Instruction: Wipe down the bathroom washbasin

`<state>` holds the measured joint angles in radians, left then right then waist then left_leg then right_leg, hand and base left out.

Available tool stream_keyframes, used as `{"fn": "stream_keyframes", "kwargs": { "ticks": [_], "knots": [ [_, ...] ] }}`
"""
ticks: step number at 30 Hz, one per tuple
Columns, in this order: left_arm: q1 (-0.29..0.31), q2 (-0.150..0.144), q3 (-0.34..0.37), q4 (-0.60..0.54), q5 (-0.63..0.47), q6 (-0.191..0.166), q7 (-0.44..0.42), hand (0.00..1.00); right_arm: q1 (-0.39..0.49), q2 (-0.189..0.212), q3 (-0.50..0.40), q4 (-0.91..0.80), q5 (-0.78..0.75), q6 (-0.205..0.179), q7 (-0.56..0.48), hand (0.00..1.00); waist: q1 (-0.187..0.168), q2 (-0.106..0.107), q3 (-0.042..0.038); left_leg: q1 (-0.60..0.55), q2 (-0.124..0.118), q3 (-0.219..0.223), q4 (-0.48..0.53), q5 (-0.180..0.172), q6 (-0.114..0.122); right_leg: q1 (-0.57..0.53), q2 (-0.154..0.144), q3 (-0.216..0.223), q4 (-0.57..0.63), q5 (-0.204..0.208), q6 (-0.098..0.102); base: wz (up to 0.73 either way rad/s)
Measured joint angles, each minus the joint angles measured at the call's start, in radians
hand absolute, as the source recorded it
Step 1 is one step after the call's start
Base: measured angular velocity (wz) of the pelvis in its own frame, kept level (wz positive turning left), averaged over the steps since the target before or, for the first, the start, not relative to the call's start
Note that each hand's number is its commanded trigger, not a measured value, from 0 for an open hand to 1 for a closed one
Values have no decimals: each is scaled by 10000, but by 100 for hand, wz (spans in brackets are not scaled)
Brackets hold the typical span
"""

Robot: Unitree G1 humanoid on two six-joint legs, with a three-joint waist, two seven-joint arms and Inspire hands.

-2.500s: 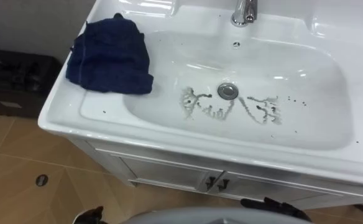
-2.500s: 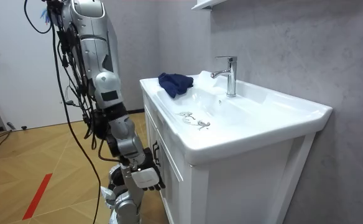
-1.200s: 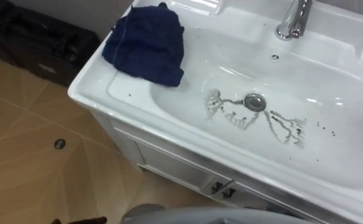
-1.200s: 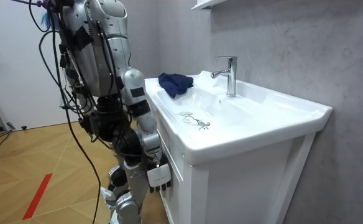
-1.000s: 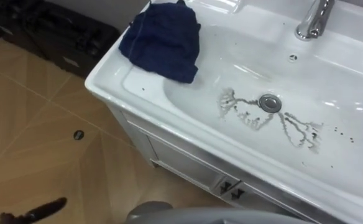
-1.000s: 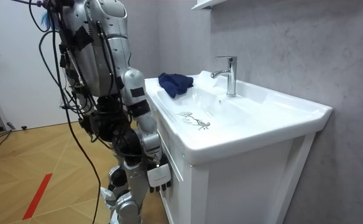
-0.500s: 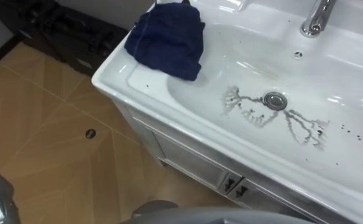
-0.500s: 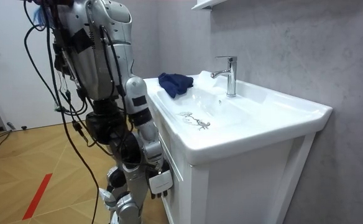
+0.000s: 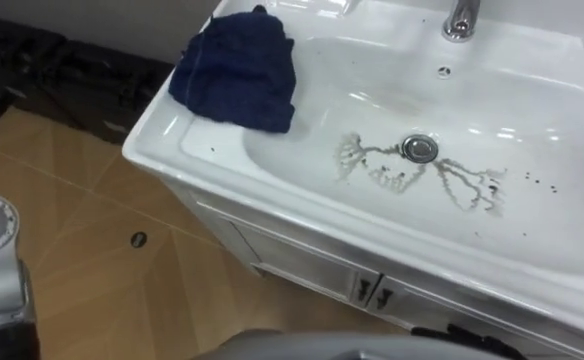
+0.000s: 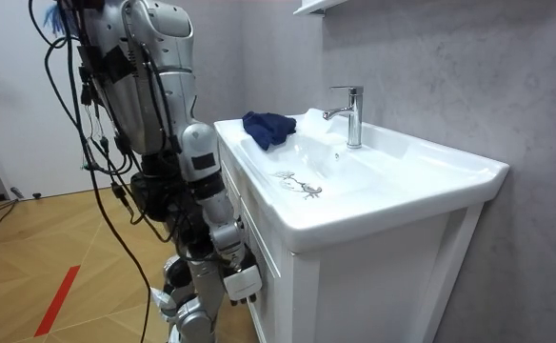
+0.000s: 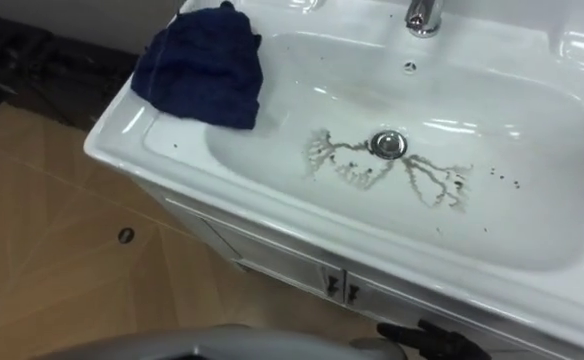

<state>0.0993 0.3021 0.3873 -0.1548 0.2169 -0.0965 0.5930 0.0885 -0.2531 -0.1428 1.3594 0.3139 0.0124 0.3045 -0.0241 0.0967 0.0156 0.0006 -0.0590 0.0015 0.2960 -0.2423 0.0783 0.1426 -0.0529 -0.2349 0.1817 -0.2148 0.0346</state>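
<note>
On the left rear rim of the basin (image 9: pixel 172 150), the blue cloth (image 9: pixel 237 68) is found bunched. It lies up and leftward of the right hand (image 11: pixel 432 341), which is held low, relaxed and empty, before the cabinet (image 9: pixel 302 270). A reach from the left side is judged shorter.

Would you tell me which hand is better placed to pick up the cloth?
Left, probably: the dark blue cloth lies on the basin's left rim, while the right hand hangs low by the cabinet, farther away.
</note>
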Motion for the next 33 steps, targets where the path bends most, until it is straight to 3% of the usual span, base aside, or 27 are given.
{"fn": "stream_keyframes", "kwargs": {
  "ticks": [4,10,16,24,33],
  "knots": [
    [-231,0,-664,-44,300,-115,-543,0,-87,4,91,14,14,-21,53,0,-94,-14,-4,235,79,309,-265,9,-16,-5,32,288,17,0,0,-22],
    [-231,0,-1618,122,752,-120,-1707,0,-168,123,134,52,-7,-18,126,0,-319,-170,11,462,92,500,-398,21,-34,138,31,384,-137,4,-3,-9],
    [-353,-2,-2360,690,733,-40,-2428,0,-225,160,143,33,10,-19,161,0,-585,-192,-4,420,93,504,-397,17,-35,164,36,435,-145,14,-14,0],
    [-391,-4,-2530,1623,950,155,-2803,0,-216,128,126,25,-34,-117,259,0,-733,-121,-46,472,127,654,-427,18,-36,141,58,667,-146,16,-18,-4],
    [-405,-5,-2745,1664,1030,386,-2984,0,-199,87,116,29,-23,-108,256,0,-955,-126,-44,476,181,901,-580,23,-35,-51,98,918,-142,65,-91,-10]
  ]
}}
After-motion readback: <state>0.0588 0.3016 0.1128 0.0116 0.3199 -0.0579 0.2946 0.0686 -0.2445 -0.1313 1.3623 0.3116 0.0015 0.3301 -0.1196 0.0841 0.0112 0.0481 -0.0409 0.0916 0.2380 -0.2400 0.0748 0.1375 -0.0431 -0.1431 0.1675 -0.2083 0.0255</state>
